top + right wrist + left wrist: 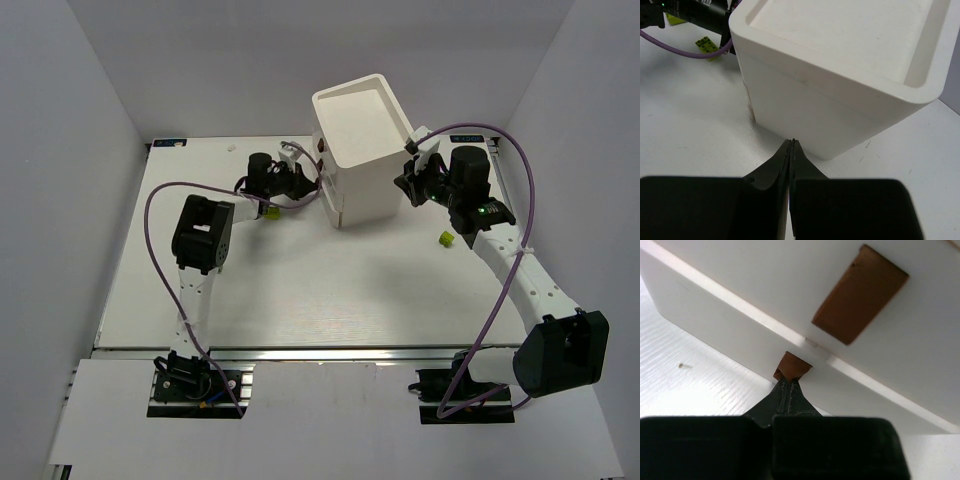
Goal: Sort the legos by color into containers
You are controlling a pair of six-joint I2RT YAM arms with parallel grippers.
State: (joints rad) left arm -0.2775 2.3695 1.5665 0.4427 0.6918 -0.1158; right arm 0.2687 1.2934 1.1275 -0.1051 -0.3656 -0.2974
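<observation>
Legos (445,238) loose on table (300,290) as arm takes drawer knob
Yellow-green bricks lie on either side of the white cabinet (365,175). Left gripper (789,380) is clamped on a small brown knob (794,365); right gripper (791,142), closed on nothing, hangs clear of the cabinet wall. A pull could drag or tip the cabinet should that brace slip, or the fingers could slide off the knob.
</observation>
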